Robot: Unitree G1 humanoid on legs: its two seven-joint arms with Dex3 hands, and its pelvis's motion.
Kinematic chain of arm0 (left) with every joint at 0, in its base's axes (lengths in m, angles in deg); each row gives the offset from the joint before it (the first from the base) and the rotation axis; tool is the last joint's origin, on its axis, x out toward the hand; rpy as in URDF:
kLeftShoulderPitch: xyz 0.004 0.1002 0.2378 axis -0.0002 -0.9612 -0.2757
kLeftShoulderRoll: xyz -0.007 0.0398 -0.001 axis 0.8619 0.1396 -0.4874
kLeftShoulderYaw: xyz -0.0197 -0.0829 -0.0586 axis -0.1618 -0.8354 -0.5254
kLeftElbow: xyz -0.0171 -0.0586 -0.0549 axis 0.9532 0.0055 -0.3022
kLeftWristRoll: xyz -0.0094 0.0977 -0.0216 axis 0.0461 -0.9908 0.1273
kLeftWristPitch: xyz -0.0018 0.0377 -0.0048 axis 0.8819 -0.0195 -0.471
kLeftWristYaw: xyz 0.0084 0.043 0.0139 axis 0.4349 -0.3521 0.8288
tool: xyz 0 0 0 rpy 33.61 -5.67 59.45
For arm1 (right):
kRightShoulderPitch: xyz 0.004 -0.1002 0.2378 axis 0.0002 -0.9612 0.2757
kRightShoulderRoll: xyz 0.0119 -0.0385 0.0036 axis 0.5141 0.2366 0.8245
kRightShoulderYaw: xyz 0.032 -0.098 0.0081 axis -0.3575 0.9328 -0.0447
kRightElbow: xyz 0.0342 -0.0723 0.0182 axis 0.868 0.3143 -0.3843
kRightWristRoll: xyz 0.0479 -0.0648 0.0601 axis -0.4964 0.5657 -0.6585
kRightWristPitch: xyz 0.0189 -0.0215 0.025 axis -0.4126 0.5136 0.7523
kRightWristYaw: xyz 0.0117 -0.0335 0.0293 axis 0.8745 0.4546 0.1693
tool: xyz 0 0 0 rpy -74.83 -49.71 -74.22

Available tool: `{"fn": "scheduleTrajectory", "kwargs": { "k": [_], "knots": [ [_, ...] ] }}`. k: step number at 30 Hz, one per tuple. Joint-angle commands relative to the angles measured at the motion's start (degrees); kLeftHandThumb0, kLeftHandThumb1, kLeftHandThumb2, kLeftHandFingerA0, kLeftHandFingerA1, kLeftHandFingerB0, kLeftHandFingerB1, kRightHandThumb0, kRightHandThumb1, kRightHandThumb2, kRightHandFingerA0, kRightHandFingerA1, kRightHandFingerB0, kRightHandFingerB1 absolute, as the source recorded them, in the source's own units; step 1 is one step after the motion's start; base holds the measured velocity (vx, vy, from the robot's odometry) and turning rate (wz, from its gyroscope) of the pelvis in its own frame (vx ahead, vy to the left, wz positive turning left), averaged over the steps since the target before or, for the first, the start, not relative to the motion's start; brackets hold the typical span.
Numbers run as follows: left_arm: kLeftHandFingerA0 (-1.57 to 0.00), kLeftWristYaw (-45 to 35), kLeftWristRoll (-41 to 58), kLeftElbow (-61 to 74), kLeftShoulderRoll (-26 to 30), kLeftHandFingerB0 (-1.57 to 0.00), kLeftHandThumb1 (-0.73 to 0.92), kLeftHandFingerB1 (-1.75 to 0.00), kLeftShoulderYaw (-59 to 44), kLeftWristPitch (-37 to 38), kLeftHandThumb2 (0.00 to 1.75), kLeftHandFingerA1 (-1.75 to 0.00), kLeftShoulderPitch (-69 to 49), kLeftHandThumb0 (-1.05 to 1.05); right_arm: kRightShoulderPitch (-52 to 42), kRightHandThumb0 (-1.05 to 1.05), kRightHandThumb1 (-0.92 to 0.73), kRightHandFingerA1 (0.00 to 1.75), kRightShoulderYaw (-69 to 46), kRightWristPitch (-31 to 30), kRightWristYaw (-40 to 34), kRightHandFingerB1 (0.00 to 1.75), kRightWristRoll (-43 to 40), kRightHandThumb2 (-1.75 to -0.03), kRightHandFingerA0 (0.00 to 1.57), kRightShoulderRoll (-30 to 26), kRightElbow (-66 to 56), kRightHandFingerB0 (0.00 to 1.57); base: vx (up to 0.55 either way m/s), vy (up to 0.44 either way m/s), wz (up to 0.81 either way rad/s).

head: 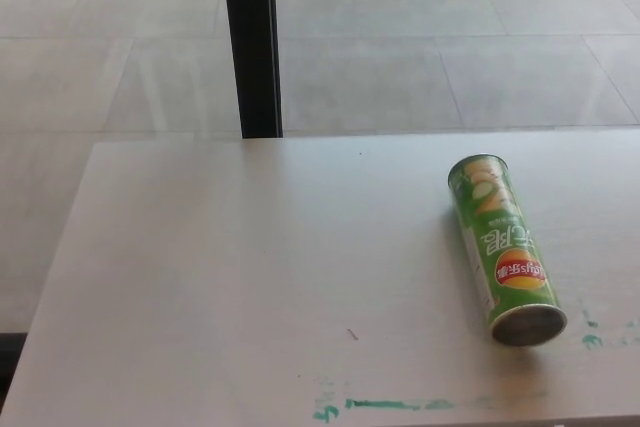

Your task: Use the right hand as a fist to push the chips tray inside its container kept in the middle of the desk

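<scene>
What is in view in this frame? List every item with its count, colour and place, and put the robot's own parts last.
chips can: one, green with a red and yellow logo, lying on its side on the right part of the desk, its silver end toward the near edge.
desk: one, pale whitish, filling the lower part of the picture.
paint smears: several, teal green, on the desk along the near edge and to the right of the can's near end.
post: one, black, upright beyond the desk's far edge, left of centre.
floor: pale grey tiles, beyond and to the left of the desk.
robot's hands: neither the left nor the right is in view.
</scene>
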Motion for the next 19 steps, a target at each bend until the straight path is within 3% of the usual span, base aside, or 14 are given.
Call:
{"fn": "scheduleTrajectory", "kwargs": {
  "k": [1,3,4,5,9,11,19],
  "knots": [
    [-0.66,-0.35,1.39,-0.09,0.45,-0.35,0.67,-0.93,-1.30,-1.17,1.33,-1.22,0.36,-0.89,-0.41,-0.68,-0.81,1.21,0.71,0.00,0.27,0.69,-2.16,-0.64,0.89,-1.07,-0.64,0.68,0.00,0.000,0.00],
    [-0.62,-0.47,1.24,0.00,0.46,-0.33,0.67,-0.93,-1.41,-1.35,1.34,-1.21,0.50,-0.86,-0.32,-0.67,-0.82,1.21,0.97,0.89,0.60,0.67,-2.44,-0.64,0.91,-1.07,-0.30,0.67,0.00,0.000,0.00],
    [-0.61,-0.22,0.74,0.05,0.43,-0.35,0.69,-0.93,-1.08,-0.78,1.34,-1.20,0.35,-0.85,0.02,-0.70,-0.62,1.13,1.57,1.34,-0.19,0.73,-1.76,-0.97,1.00,-1.44,0.86,0.66,0.00,0.000,0.00],
    [-0.65,-0.33,-0.08,0.02,0.56,-0.37,0.68,-0.92,-0.34,-0.37,1.32,-1.18,0.06,-0.89,-0.27,-0.67,-0.84,1.24,1.76,1.02,0.11,0.68,-2.00,-0.64,0.95,-1.30,0.11,0.67,0.00,0.000,0.00],
    [-0.63,-0.02,-0.54,-0.05,0.64,-0.36,0.68,-0.91,0.18,0.04,1.34,-1.16,0.11,-0.89,-1.14,-0.66,-0.85,1.18,3.12,0.72,0.26,0.66,-1.79,-0.64,0.92,-1.52,-0.67,0.67,0.00,0.000,0.00],
    [-0.72,-0.02,0.12,-0.18,0.69,-0.37,0.67,-0.93,-0.25,-0.94,1.32,-1.24,0.38,-0.89,-0.89,-0.65,-0.82,1.23,2.61,2.15,1.20,0.69,-2.84,-0.64,0.92,-1.48,0.47,0.68,0.00,0.000,0.00],
    [-0.64,-1.05,0.60,0.17,0.58,-0.39,0.68,-0.94,-0.69,-0.74,1.33,-1.19,0.14,-0.90,-0.79,-0.68,-0.82,1.20,3.65,1.13,0.41,0.64,-3.05,-0.64,0.96,-1.87,0.60,0.65,0.00,0.000,0.00]
  ]
}}
